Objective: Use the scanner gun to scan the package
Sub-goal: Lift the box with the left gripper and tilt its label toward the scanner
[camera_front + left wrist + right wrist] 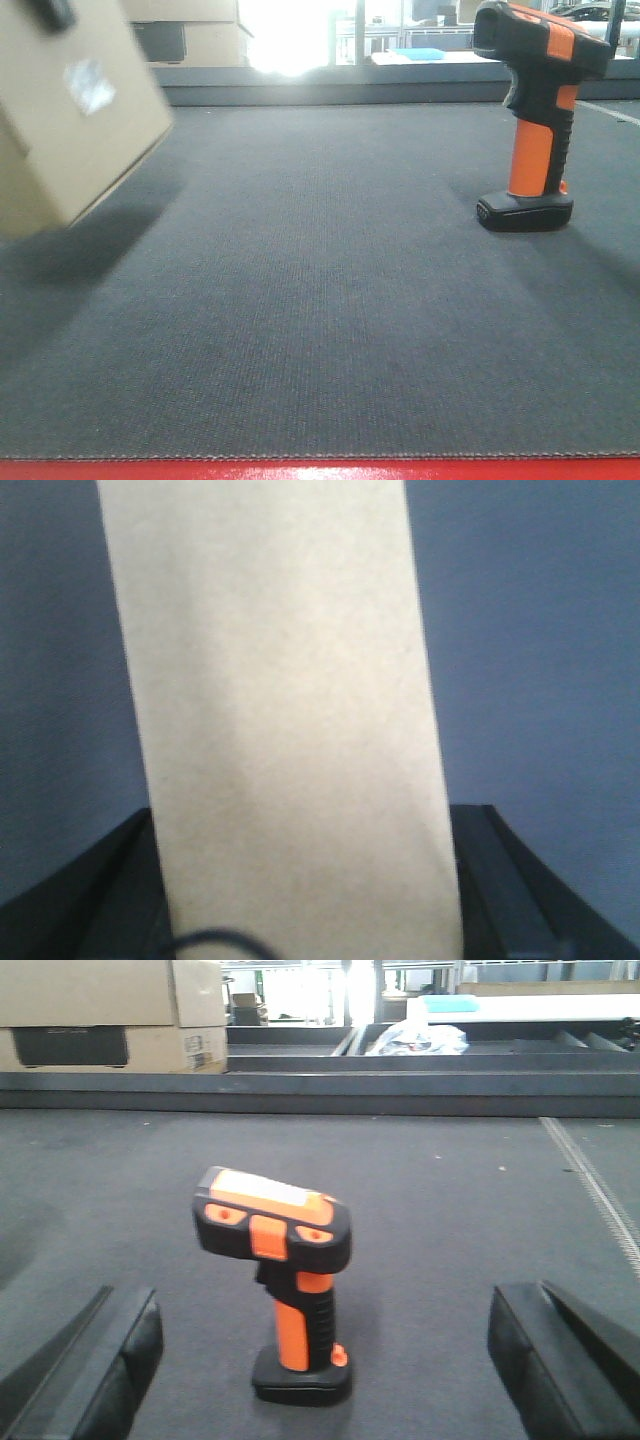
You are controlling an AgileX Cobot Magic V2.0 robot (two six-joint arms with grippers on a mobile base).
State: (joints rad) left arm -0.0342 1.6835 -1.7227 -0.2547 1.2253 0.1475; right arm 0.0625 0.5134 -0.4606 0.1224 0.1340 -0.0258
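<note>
A tan cardboard package [70,110] with a small white label hangs tilted above the dark mat at the far left. In the left wrist view the package [280,730] fills the space between the black jaws, and my left gripper [305,900] is shut on it. An orange and black scanner gun [535,110] stands upright on its base at the right of the mat. In the right wrist view the scanner gun [285,1280] stands ahead of and between my right gripper's [325,1360] wide-open jaws, not touched.
The dark grey mat [330,300] covers the table, with a red edge at the front. Cardboard boxes [110,1010] stand beyond the back rail at the left. A white line [595,1190] runs along the mat's right side.
</note>
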